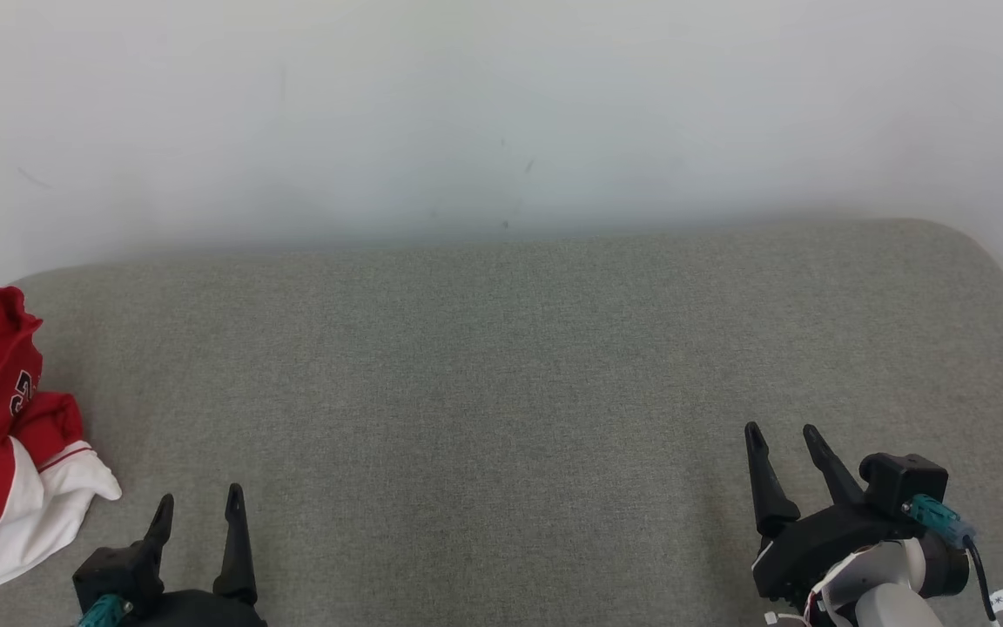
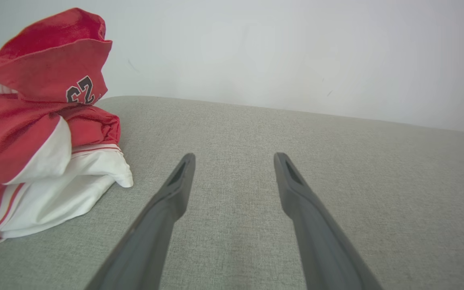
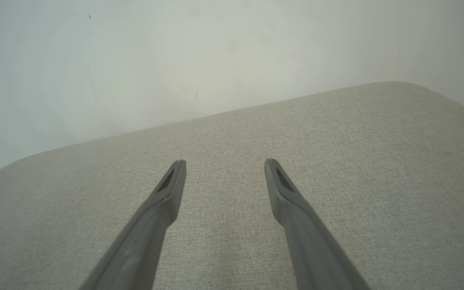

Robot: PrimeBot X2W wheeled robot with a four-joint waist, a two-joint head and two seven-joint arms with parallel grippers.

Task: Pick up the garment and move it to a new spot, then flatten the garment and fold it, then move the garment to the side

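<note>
**Garment heaped at my far left, both tools open**

Red-and-white cloth lies crumpled in a pile at the left end of the grey tabletop, partly cut off by the head view's left edge. Red folds sit on top. A white fold edged with thin red stripes spills out at the bottom and rests flat on the fabric surface. Dark numerals show on one red fold high on the pile, and I cannot read them with certainty.

My left tool sits at the lower left of the head view, near the garment and just to its right but apart from it. Its two dark fingers are spread wide and grip nothing. In the left wrist view they point across bare grey cloth toward the wall, with the pile off to their left and the white fold closest to them.

My right tool sits at the lower right of the head view, well apart from the garment, with most of the tabletop between them. Its fingers are likewise spread wide and hold nothing. In the right wrist view they point over the grey surface toward its rounded far corner and the pale wall behind it.

Both tools are over the near part of the tabletop. I cannot tell whether their fingertips touch the cloth.
</note>
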